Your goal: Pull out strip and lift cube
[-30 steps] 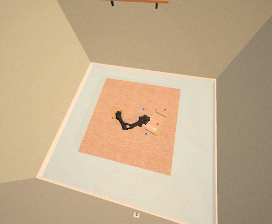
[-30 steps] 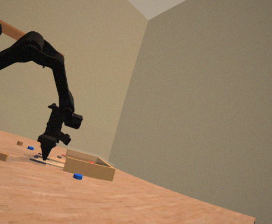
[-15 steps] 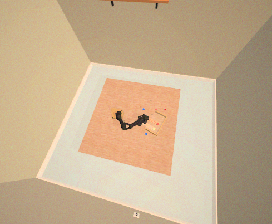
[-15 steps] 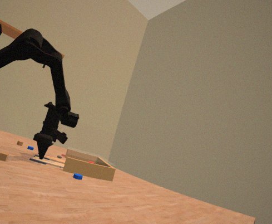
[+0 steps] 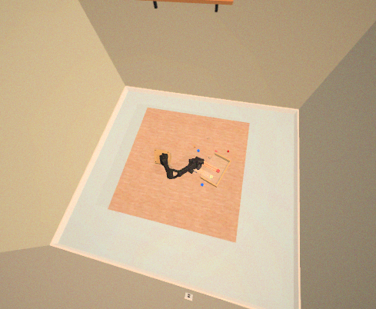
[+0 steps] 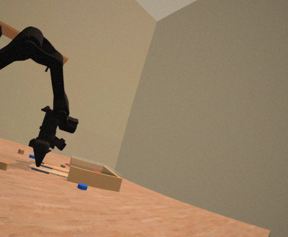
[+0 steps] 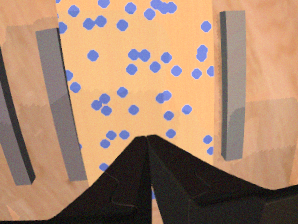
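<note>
My gripper [image 7: 146, 145] [image 6: 39, 163] [image 5: 201, 164] is shut, with its fingertips together and pointing down. In the wrist view the tips sit over an orange strip with blue dots [image 7: 133, 63]. They are at or just above its surface, and I cannot tell whether they touch it. Grey bars lie to its left [image 7: 60, 96] and right [image 7: 233, 83]. In the exterior view the strips [image 6: 49, 168] run from the gripper's tip to an open wooden tray [image 6: 95, 178] [image 5: 224, 169]. A red cube [image 5: 217, 171] and a yellowish cube [image 5: 211, 176] sit in the tray. No label can be read.
Blue discs [image 6: 82, 186] [image 6: 32, 156] [image 5: 201, 184] [image 5: 197, 150] lie on the wooden table beside the tray. Small wooden blocks [image 6: 3, 165] [image 6: 20, 151] stand to the left of the gripper. A red piece [image 5: 227, 151] lies beyond the tray.
</note>
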